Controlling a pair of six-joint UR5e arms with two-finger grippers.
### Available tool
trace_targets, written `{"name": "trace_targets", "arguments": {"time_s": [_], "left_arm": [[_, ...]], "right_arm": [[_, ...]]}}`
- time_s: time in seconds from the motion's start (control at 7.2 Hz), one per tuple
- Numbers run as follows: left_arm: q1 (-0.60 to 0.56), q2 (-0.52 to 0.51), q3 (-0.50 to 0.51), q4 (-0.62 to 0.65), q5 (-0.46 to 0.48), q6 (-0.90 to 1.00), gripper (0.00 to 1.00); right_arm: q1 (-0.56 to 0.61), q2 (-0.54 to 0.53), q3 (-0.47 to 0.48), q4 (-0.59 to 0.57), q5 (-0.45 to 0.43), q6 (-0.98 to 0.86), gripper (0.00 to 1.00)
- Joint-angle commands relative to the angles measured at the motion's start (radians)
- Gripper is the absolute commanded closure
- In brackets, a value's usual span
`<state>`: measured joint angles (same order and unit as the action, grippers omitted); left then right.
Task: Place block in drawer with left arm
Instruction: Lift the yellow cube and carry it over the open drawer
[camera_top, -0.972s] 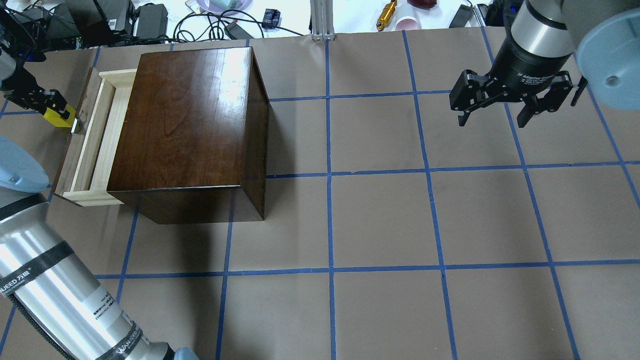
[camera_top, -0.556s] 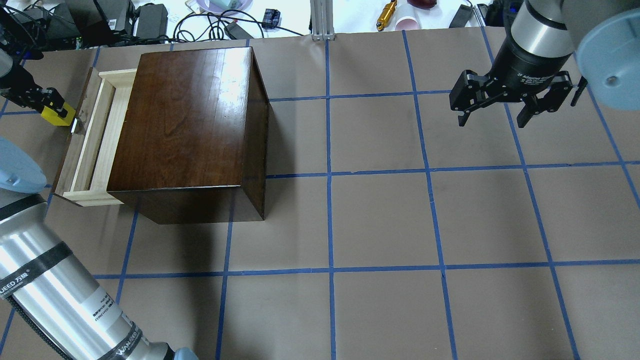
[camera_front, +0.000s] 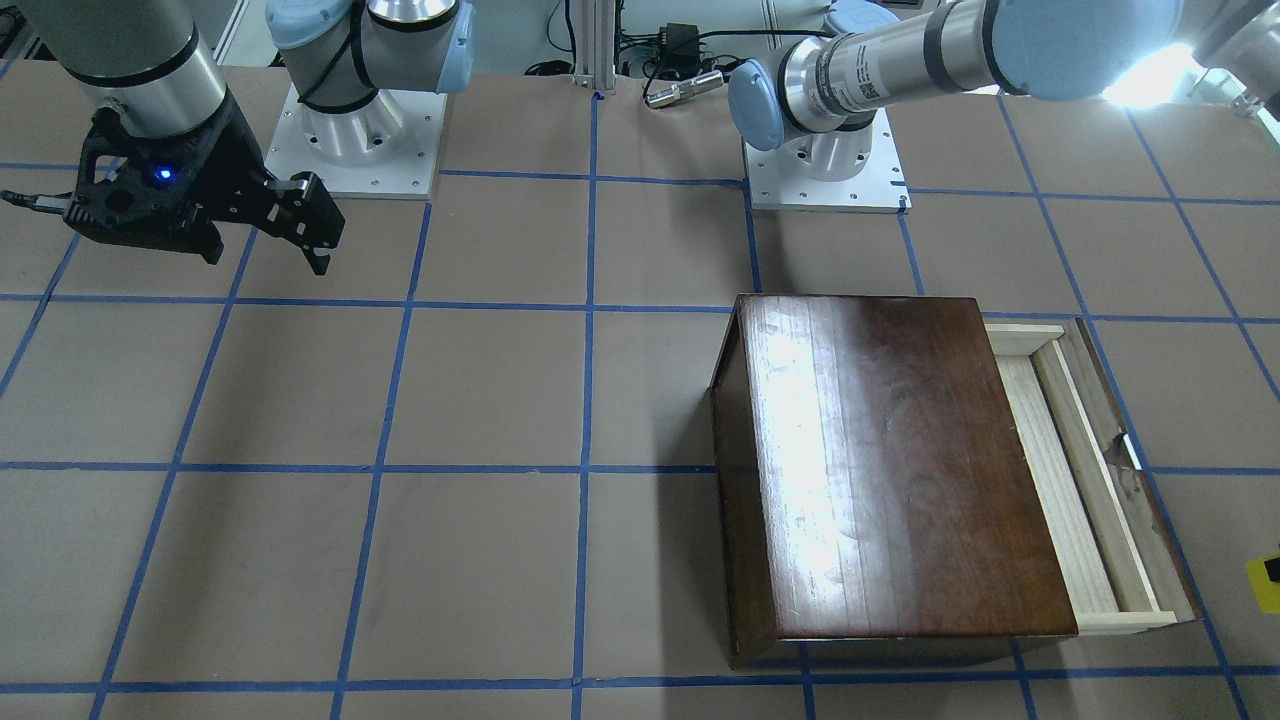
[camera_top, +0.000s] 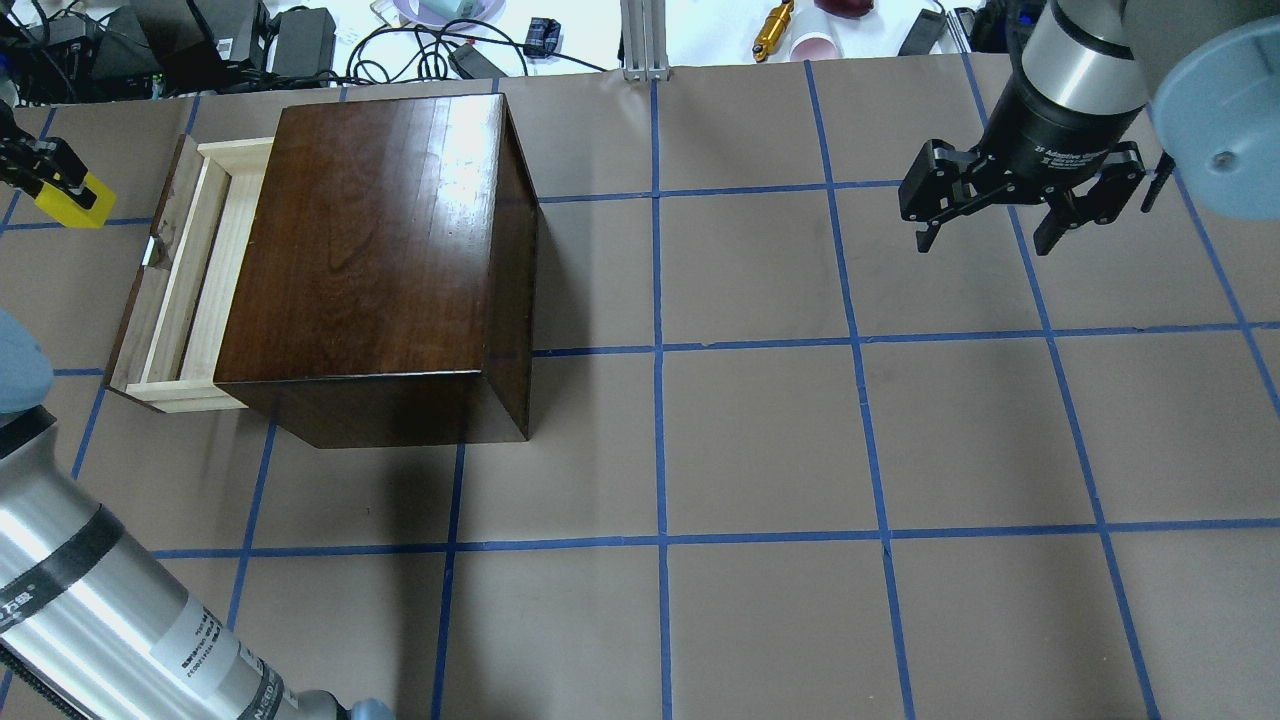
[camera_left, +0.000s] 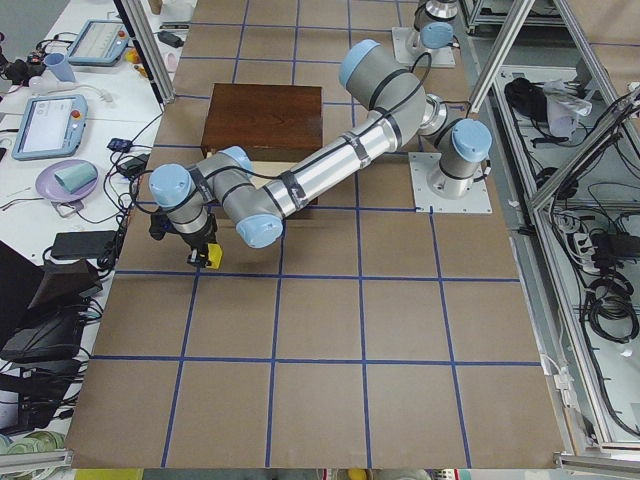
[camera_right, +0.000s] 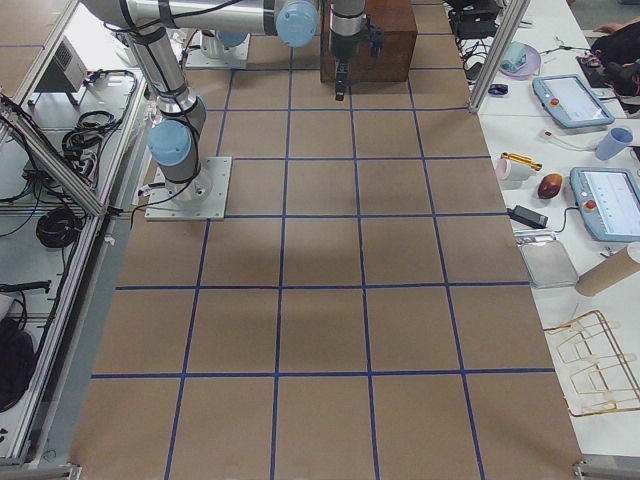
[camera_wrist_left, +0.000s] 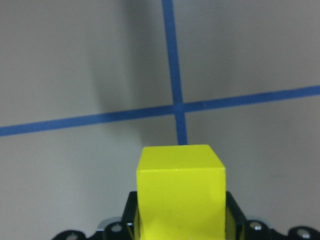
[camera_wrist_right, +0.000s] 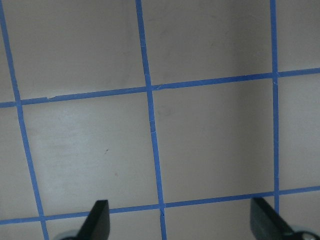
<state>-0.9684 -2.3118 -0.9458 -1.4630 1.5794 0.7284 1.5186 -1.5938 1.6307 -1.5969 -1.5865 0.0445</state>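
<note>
Block: the small yellow block (camera_top: 78, 200) sits at the far left edge of the overhead view, above and left of the drawer's front panel and clearly apart from it. It is outside the drawer.
Block and tool: the left tool (camera_wrist_left: 181, 222) is pinching the block. In the left wrist view a black finger (camera_wrist_left: 131, 216) presses each side of the yellow cuboid, and its front end sticks out past the fingers towards the middle of the frame.
Below the block: a crossing of blue tape lines (camera_wrist_left: 178, 107) on the brown worktop (camera_top: 760, 430). How high the block is above it cannot be told.
Left arm: the left arm (camera_left: 320, 170) runs from the right of the exterior left view across to the middle left, ending at the tool with the block at its lower tip.
Drawer: the drawer (camera_top: 185, 290) is pulled out of the left side of the dark brown wooden box (camera_top: 380, 230) in the overhead view. Its pale wood tray shows as a narrow strip, and a small metallic knob (camera_top: 150, 252) sits on the dark front panel.
Right tool: the right tool (camera_top: 985, 235) is at the upper right of the overhead view, well apart from the box. Its fingers are spread wide with nothing between them, and the right wrist view shows only the taped worktop between the two fingertips (camera_wrist_right: 100, 212).
</note>
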Motion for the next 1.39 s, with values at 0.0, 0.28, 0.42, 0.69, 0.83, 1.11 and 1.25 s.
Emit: {"name": "trace_targets", "arguments": {"time_s": [0.0,0.28,0.42,0.69,0.83,1.11,1.25], "left_arm": [[-0.016,0.119,-0.048,-0.113,0.004,-0.012,0.59],[-0.055,0.22,-0.134,-0.166,0.007,-0.064,0.59],[-0.076,0.273,-0.189,-0.168,0.007,-0.085,0.62],[-0.116,0.356,-0.302,-0.158,0.002,-0.203,0.65],[-0.151,0.383,-0.333,-0.155,0.002,-0.263,0.66],[-0.219,0.41,-0.399,-0.123,-0.007,-0.404,0.67],[-0.222,0.411,-0.436,-0.081,-0.007,-0.405,0.67]], "right_arm": [[0.0,0.0,0.0,0.0,-0.001,0.0,0.0],[0.0,0.0,0.0,0.0,0.0,0.0,0.0],[0.0,0.0,0.0,0.0,0.0,0.0,0.0],[0.0,0.0,0.0,0.0,0.0,0.0,0.0],[0.0,0.0,0.0,0.0,0.0,0.0,0.0],[0.0,0.0,0.0,0.0,0.0,0.0,0.0],[0.0,0.0,0.0,0.0,0.0,0.0,0.0]]}}
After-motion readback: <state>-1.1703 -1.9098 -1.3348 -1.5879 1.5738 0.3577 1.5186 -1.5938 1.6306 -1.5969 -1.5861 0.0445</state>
